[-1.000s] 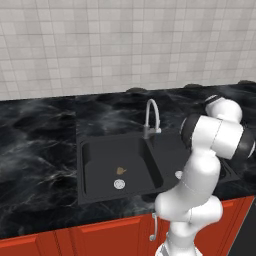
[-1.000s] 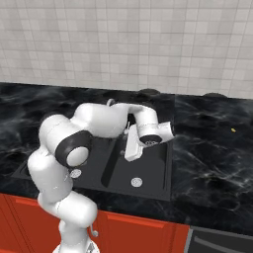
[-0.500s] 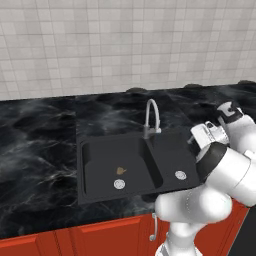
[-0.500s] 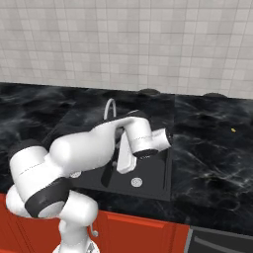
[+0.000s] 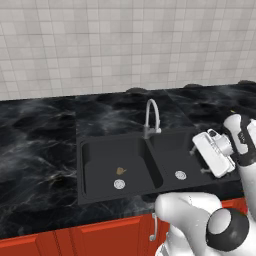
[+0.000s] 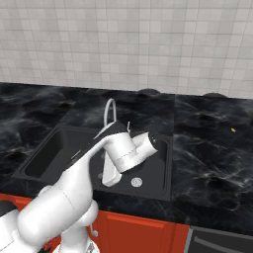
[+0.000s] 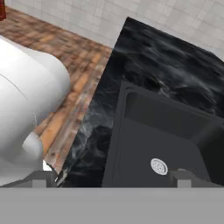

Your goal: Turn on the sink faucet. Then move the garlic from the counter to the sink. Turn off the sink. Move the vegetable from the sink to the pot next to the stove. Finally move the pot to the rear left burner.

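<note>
The garlic (image 5: 120, 170), a tiny tan bulb, lies in the left bowl of the dark double sink (image 5: 85, 172), just above that bowl's silver drain (image 5: 119, 184). The sink faucet (image 5: 152, 117) arches up behind the divider, also visible in the right base view (image 6: 109, 111); I see no water stream. My gripper (image 5: 198, 160) hangs open and empty over the right side of the right bowl, apart from the faucet. In the hand view its fingertips (image 7: 41, 177) stand wide apart with the left bowl's drain (image 7: 159, 166) beyond them. The pot and the stove are out of view.
Black marble counter (image 5: 35, 135) surrounds the sink above red cabinet fronts (image 5: 100, 237). A small yellow speck (image 6: 233, 130) lies on the counter to the right. My white arm (image 6: 84, 173) covers much of the left bowl in the right base view. Tiled wall behind.
My hand has swung away from the faucet, right and down to the front of the right bowl. The jaws stayed open. The garlic has not moved.
</note>
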{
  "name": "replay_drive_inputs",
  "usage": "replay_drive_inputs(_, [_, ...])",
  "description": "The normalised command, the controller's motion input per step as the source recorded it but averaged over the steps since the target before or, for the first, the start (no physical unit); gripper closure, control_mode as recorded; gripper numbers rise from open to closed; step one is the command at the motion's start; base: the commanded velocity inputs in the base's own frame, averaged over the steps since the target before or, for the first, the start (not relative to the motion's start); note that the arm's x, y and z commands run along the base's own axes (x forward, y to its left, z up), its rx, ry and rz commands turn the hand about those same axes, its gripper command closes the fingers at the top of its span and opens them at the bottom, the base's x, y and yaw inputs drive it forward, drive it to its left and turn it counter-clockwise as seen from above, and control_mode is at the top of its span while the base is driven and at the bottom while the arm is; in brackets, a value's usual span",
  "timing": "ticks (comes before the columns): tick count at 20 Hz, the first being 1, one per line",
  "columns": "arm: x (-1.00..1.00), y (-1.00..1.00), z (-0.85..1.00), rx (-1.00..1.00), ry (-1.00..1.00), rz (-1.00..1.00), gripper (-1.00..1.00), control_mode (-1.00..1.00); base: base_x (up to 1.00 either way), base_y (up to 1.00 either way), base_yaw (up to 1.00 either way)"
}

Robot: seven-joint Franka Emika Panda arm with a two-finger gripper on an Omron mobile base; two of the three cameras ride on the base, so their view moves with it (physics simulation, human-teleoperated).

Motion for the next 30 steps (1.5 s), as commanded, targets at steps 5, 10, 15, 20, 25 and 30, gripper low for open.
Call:
replay_drive_inputs(5, [-0.51, 0.54, 0.09, -0.15, 0.01, 0.03, -1.00, -1.00, 0.00, 0.00, 0.00])
replay_drive_inputs(10, [-0.08, 0.70, 0.12, -0.17, 0.01, 0.09, -1.00, -1.00, 0.00, 0.00, 0.00])
replay_drive_inputs(15, [0.00, 0.72, 0.29, -0.17, 0.00, 0.14, -1.00, -1.00, 0.00, 0.00, 0.00])
replay_drive_inputs(20, [0.11, 0.63, 0.27, -0.18, 0.00, 0.14, -1.00, -1.00, 0.00, 0.00, 0.00])
replay_drive_inputs(25, [0.34, 0.47, 0.22, -0.19, 0.00, 0.13, -1.00, -1.00, 0.00, 0.00, 0.00])
replay_drive_inputs(30, [0.44, 0.21, 0.19, -0.20, 0.00, 0.18, -1.00, -1.00, 0.00, 0.00, 0.00])
